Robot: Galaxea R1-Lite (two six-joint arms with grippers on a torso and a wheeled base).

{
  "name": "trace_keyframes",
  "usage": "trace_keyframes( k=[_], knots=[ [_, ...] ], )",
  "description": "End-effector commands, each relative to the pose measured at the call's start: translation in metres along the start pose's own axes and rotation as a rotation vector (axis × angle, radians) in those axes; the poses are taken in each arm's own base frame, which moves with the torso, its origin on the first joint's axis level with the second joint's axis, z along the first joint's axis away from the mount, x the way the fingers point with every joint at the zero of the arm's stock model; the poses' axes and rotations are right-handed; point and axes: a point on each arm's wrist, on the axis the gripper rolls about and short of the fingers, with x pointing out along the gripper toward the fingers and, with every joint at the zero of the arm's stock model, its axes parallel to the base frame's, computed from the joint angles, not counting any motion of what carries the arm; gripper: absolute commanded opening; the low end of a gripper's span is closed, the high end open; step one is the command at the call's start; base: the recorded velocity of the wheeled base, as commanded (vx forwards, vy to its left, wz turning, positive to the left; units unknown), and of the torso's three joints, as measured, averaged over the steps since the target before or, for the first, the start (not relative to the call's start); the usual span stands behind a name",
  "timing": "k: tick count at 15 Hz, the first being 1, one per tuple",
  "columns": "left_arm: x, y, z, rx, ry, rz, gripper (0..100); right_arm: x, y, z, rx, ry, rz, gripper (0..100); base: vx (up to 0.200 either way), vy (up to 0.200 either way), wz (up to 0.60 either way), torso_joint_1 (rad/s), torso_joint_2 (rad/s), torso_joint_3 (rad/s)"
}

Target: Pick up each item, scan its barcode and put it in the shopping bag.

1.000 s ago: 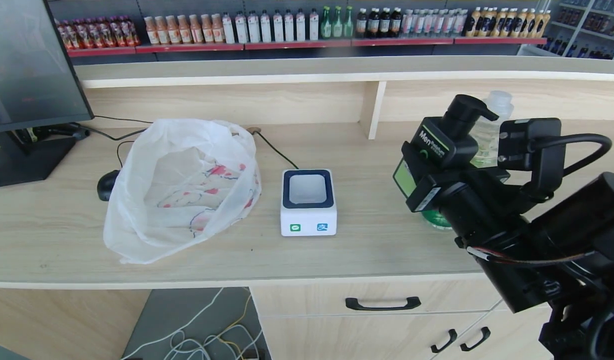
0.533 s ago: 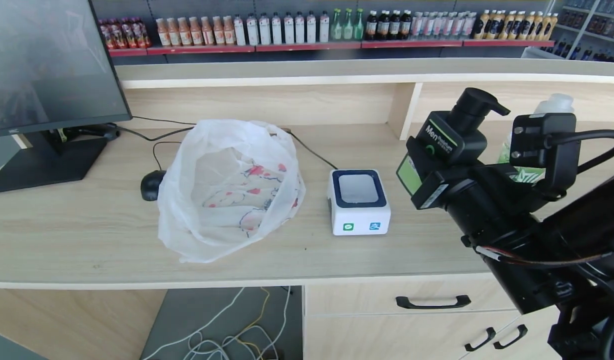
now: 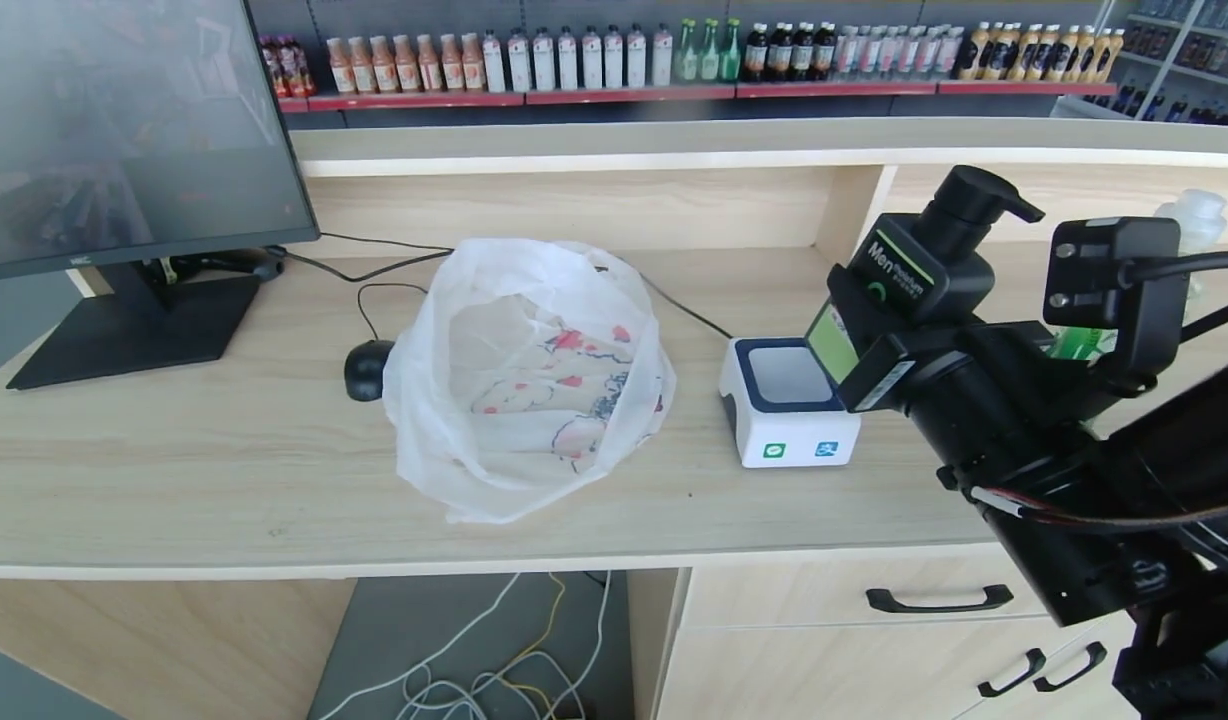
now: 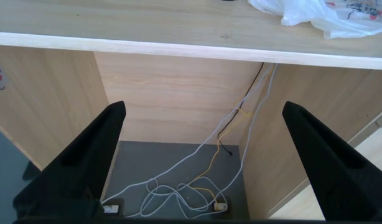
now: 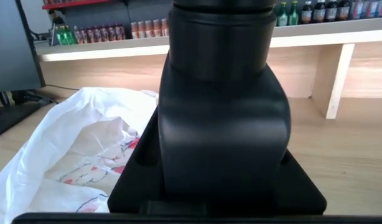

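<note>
"Around the barcode scanner [image 3: 786, 400], how far along are we?"

"Early, I'd judge. The shopping bag [image 3: 524, 380] lies open to the scanner's left, and I can make out no goods inside. The black pump bottle [image 3: 909, 285] is up off the counter, clamped in the right gripper [image 3: 904, 345], just above the scanner's right edge. Scanning and bagging are both left."

"More to do?"

"A clear green-labelled bottle [image 3: 1189, 225] waits well right of the scanner. The left gripper [image 4: 203, 162] hangs spread and empty, about level with the scanner's top, facing the space under the counter."

"And the room?"

"Pale wood counter [image 3: 174, 480]; a drinks shelf [image 3: 674, 60] far behind the scanner; a monitor [image 3: 124, 130] far left — a mouse [image 3: 366, 370] just left of the bag."
</note>
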Motion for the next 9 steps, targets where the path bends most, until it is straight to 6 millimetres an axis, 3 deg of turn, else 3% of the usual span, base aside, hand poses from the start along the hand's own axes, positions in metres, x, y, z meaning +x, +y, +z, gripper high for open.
trace_keyframes(
  k=[1, 4, 9],
  knots=[
    [0.000, 0.000, 0.000, 0.000, -0.001, 0.000, 100, -0.001, 0.000, 0.001, 0.002, 0.000, 0.004, 0, 0.000, 0.000, 0.00, 0.000, 0.00, 0.000],
    [0.000, 0.000, 0.000, 0.000, -0.001, 0.000, 100, 0.000, 0.001, -0.003, 0.037, 0.010, -0.001, 0, 0.000, 0.000, 0.00, 0.000, 0.00, 0.000],
    [0.000, 0.000, 0.000, 0.000, -0.001, 0.000, 100, 0.020, -0.008, -0.029, 0.136, 0.045, -0.059, 0, 0.000, 0.000, 0.00, 0.000, 0.00, 0.000]
  ],
)
